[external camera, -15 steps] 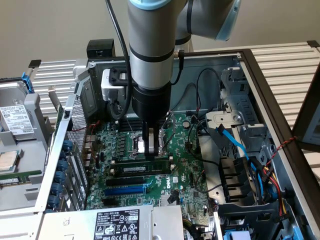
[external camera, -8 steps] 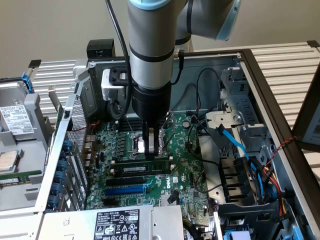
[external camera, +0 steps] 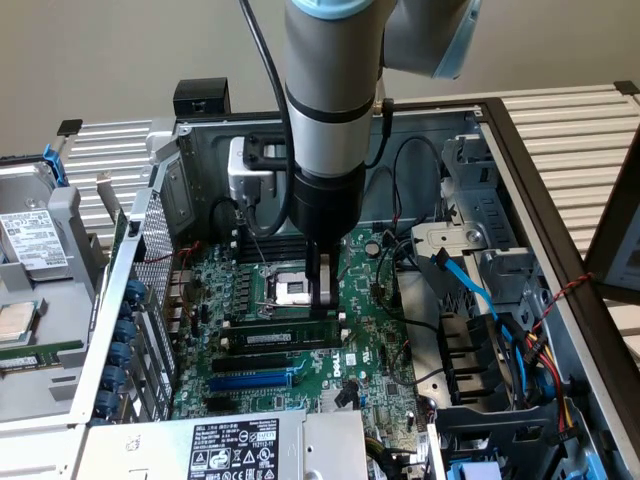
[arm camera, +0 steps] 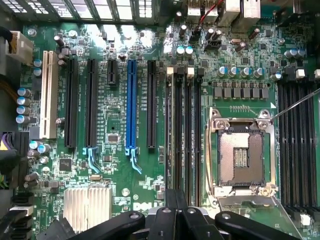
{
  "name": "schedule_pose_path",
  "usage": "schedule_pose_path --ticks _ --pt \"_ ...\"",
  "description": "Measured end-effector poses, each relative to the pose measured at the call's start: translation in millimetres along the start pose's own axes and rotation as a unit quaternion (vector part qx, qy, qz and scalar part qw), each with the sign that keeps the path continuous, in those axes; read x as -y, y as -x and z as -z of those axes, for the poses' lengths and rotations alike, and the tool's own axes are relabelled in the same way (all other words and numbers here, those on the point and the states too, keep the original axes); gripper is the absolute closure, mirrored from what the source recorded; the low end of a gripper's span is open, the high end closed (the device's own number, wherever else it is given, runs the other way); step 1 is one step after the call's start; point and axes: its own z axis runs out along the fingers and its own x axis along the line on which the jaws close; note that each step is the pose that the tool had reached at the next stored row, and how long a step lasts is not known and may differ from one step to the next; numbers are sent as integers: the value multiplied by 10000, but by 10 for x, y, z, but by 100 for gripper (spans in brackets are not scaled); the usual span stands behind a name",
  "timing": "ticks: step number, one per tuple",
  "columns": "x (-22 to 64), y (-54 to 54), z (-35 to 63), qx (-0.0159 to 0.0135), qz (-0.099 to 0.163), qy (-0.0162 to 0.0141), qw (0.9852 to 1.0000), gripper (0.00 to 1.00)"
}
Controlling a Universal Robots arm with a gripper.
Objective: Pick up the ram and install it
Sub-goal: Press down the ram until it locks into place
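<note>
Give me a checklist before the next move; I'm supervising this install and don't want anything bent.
1. Long, thin green ram stick with a white label stands on edge along the black slots of the large green motherboard: ok.
2. Gripper is lowered over the stick's end toward the exterior view's right: ok.
3. Gripper actually holds the stick: cannot tell.
4. Stick fully seated, end latches closed: cannot tell.
5. Blue cable lies away from the stick, toward the exterior view's right: ok.
</note>
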Motion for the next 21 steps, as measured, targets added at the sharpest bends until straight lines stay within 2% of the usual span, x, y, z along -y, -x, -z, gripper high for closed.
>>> schedule_pose_path --ticks 6,15,17,21 --pt "5 -5 -84 1 3 -49 10000 89" --pt "-6 -6 -110 7 7 -109 9999 89" --pt "-66 -7 -92 8 7 -111 9999 89" --pt "-248 -13 -56 5 7 -110 9999 89"
